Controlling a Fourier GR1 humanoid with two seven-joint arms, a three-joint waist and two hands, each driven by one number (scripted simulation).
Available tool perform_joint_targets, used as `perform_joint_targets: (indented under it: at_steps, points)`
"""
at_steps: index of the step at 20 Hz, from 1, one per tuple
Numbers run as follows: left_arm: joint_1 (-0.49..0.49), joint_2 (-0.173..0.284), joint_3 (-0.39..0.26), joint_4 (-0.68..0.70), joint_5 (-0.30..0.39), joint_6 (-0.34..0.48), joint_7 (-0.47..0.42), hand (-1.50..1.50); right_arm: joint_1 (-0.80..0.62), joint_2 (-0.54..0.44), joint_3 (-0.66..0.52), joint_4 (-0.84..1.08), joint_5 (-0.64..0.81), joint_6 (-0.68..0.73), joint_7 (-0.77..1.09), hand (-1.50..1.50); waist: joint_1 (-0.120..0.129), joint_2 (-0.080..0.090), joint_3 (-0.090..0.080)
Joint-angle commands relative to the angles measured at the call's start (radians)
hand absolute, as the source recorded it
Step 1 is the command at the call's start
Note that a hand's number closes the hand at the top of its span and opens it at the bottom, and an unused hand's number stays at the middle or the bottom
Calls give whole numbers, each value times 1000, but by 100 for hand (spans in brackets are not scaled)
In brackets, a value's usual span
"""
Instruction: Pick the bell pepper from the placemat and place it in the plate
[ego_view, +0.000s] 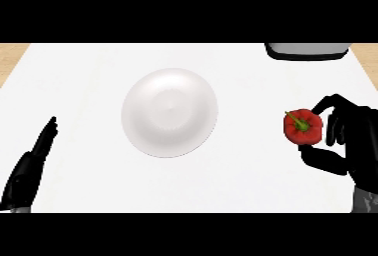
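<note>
Right robot hand (347, 142), at 3 o'clock of the plate (170, 112), is curled round the bell pepper (303, 127), gripping it. The carry is judged underway; a move toward 9 o'clock is called for. Left robot hand (33, 165) rests open at the bench (88, 70) edge.

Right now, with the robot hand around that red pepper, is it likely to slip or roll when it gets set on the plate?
The pepper looks glossy and rounded, so it could slide against the right robot hand curled round it. Being lobed rather than round, it will probably rock, not roll far. The plate looks dished, which should likely keep it in.
</note>
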Motion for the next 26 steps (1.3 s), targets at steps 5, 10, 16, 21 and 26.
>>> perform_joint_targets:
  at_steps: [5, 10, 16, 21, 26]
  points:
    - [-38, -4, 11, -24, -2, -40, 50, 0, -193, 153, 195, -123, 49, 136, 139, 150, 15, 3, 0]
    - [-46, -45, -1, -19, -40, -18, 42, 0, -421, 305, 205, 125, 45, 120, 156, 150, 23, 7, 0]
    - [-49, -19, 35, -1, -33, -67, 5, 0, -590, 386, 186, 449, 21, -35, 171, 150, 38, 11, 0]
    - [-15, -45, 34, 34, -57, -62, -44, 0, -766, 389, 245, 638, -108, -64, 300, 150, 42, 9, 0]
    - [-39, -70, 24, -10, -72, -54, 12, 0, -859, 389, 269, 878, -235, -174, 235, 150, 46, 11, 0]
